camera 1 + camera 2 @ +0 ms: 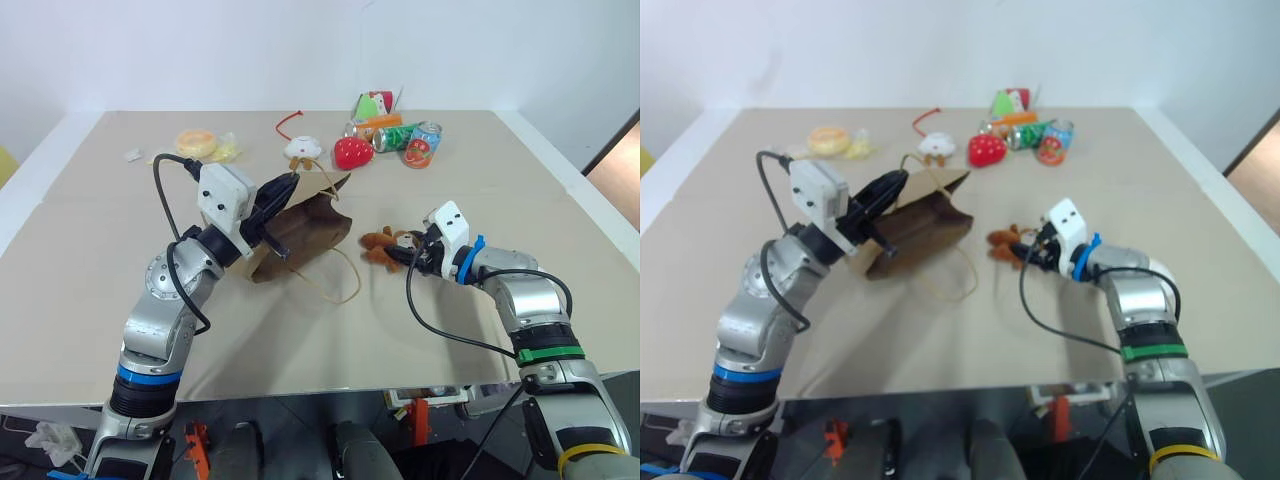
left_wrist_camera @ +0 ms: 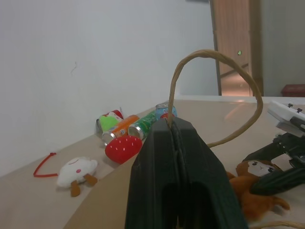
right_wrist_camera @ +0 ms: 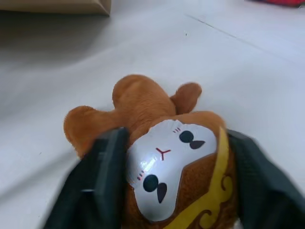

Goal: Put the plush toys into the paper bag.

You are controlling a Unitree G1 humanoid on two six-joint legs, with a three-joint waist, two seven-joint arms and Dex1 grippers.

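Right pincer (image 3: pixel 167 191) straddles monkey (image 3: pixel 162 157) — bag (image 1: pixel 300 235) beside.

brown monkey plush (image 3: pixel 167 157) lying on table (image 1: pixel 90 250) beside paper bag (image 1: pixel 300 232); bag lying tilted, one cord handle (image 2: pixel 214 90) lifted; white-and-yellow plush (image 1: pixel 301 150) sitting beyond bag.

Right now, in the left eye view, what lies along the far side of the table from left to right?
Round yellow bread bun → small white plush with red cord → red strawberry-shaped toy → red-and-green drink can.
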